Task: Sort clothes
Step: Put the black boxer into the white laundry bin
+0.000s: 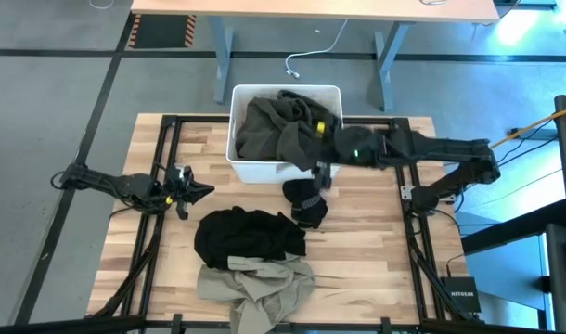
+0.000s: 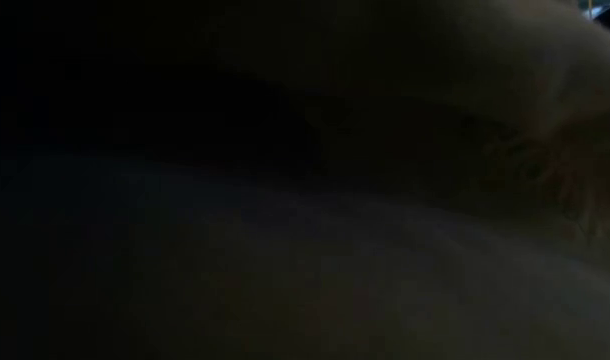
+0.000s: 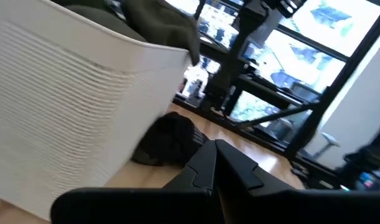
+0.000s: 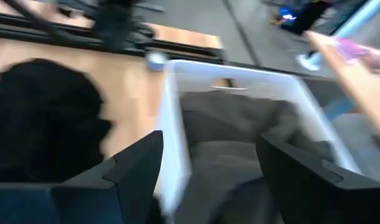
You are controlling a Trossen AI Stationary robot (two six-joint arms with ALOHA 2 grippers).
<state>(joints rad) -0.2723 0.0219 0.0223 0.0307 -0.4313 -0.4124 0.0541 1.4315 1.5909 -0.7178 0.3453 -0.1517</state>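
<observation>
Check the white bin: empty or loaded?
Loaded. The white bin holds a bunched dark olive garment that fills most of it, with the open right gripper above its near edge.

two dark, jointed arms are seen; a yellow band and a small green light are carried on the right arm [image 1: 422, 148], while yellow accents are shown on the left arm [image 1: 125, 184]

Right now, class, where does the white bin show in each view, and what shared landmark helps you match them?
High view: white bin at the table's far edge, centre.
Low view: not visible; all dark.
Left wrist view: its ribbed wall fills one side.
Right wrist view: its rim between the fingers.
Landmark: the olive garment inside.
</observation>
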